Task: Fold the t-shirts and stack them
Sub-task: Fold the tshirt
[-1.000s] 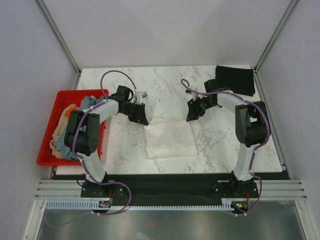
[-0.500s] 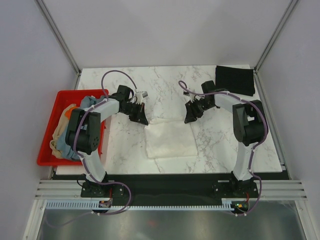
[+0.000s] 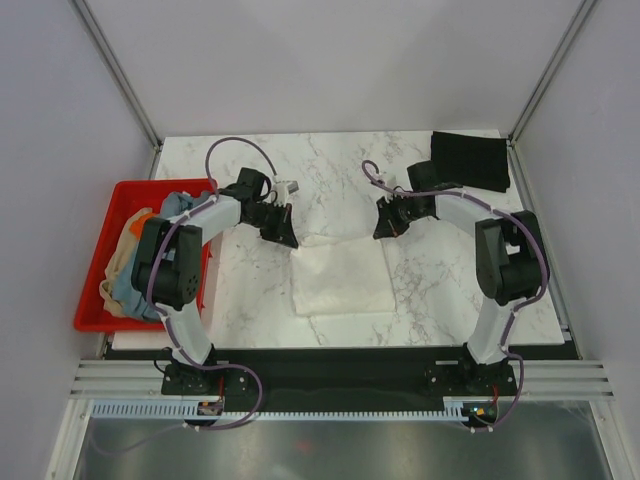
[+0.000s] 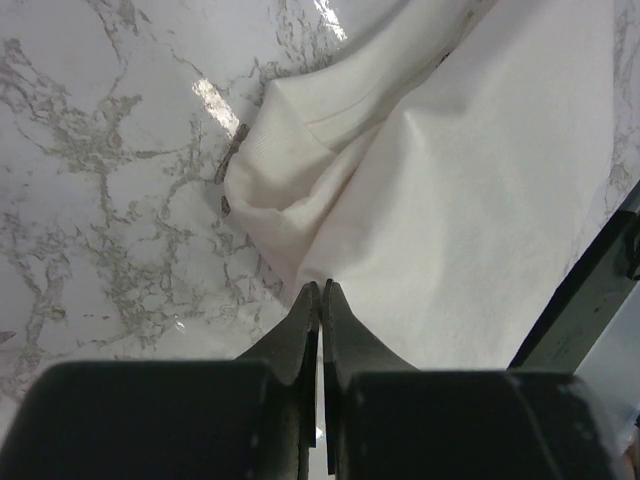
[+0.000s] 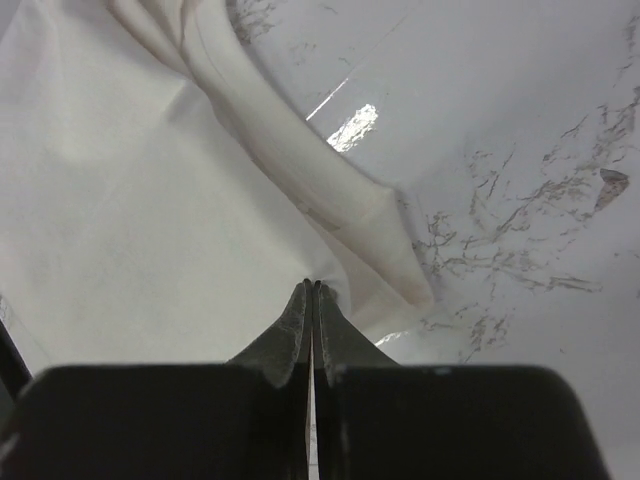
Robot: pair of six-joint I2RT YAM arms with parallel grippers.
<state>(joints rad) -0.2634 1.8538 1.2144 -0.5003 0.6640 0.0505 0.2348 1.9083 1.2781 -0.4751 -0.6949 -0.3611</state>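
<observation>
Left hand [image 4: 320, 290] and right hand [image 5: 312, 287], both pressed together, pinch the cream-white t-shirt [image 3: 340, 280].

No writing, label, brand, number or sign can be read in any view; the cream-white t-shirt [image 3: 340, 280] in the middle of the worktop turns only plain cloth to the cameras.
</observation>
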